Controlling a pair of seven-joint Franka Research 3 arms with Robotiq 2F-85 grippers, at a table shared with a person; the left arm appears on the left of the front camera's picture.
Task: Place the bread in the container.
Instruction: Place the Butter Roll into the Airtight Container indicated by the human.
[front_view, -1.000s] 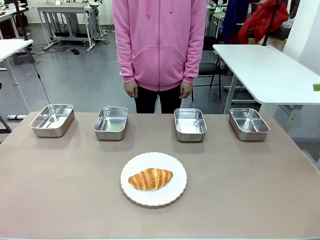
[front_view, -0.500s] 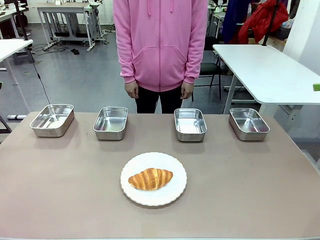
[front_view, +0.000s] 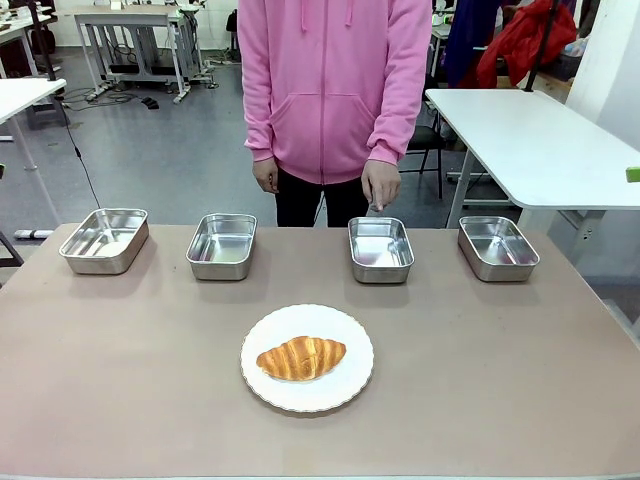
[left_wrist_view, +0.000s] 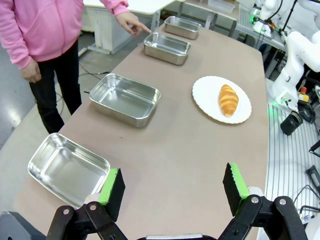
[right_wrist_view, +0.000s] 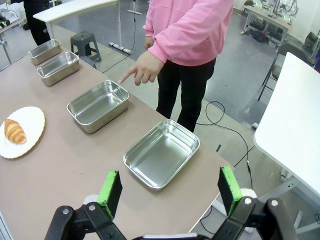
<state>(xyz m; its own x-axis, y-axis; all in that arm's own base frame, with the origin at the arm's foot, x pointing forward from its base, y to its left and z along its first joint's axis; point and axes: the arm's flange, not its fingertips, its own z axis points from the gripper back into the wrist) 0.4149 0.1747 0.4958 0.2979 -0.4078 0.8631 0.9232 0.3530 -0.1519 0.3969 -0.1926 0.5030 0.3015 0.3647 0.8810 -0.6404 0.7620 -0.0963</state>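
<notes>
The bread (front_view: 301, 357), a golden-brown croissant, lies on a round white plate (front_view: 345, 330) at the middle of the table. A person in a pink hoodie stands at the far side, one hand (front_view: 380, 190) pointing a finger down at the steel container (front_view: 380, 248) second from the right. In the left wrist view the bread (left_wrist_view: 228, 99) and that container (left_wrist_view: 167, 47) lie far ahead of my left gripper (left_wrist_view: 173, 187), which is open and holds nothing. My right gripper (right_wrist_view: 169, 189) is open too, above the table's right end, with the pointed-at container (right_wrist_view: 98, 105) and the bread (right_wrist_view: 14, 131) beyond.
Three more identical steel pans stand in the far row: far left (front_view: 104, 240), left of centre (front_view: 221, 245) and far right (front_view: 497, 247). The far-right pan (right_wrist_view: 161, 152) lies just ahead of my right gripper. White tables stand beyond the brown table.
The person has shifted slightly to the right and lifted one hand from their side to point at the pan second from the right. The bread and pans have not moved.
</notes>
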